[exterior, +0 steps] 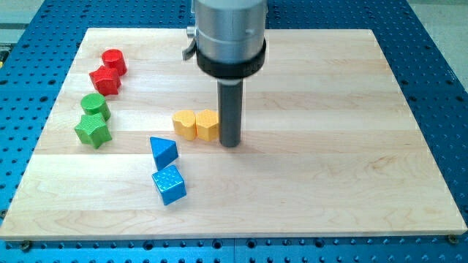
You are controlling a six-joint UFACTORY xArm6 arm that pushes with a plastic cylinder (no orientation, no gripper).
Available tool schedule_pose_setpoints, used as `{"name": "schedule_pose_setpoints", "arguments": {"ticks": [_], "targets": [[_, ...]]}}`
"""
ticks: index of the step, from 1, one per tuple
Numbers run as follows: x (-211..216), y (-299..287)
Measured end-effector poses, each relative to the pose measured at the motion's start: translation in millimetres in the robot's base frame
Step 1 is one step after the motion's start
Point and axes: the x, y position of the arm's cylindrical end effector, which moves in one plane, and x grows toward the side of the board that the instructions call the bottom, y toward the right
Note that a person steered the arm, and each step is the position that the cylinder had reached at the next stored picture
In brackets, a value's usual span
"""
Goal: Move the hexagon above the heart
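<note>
The yellow hexagon (208, 125) lies near the board's middle, touching the yellow heart (185, 124) on its left side. My tip (230, 143) stands just right of the hexagon, right beside it or touching it. The rod rises from there to the arm's grey body at the view's top.
A red cylinder (114, 61) and a red star (104, 79) lie at the upper left. A green cylinder (95, 106) and a green star (93, 131) lie below them. A blue triangle (163, 152) and a blue cube (169, 184) lie below the heart. The wooden board (329, 175) sits on a blue perforated table.
</note>
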Motion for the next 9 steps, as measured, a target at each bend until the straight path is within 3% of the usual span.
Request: {"name": "schedule_pose_setpoints", "arguments": {"ticks": [1, 2, 3, 4, 7, 8, 9], "targets": [[-16, -30], [-75, -40], [-74, -38], [-45, -5], [-41, -68], [-62, -29], [-110, 20]]}}
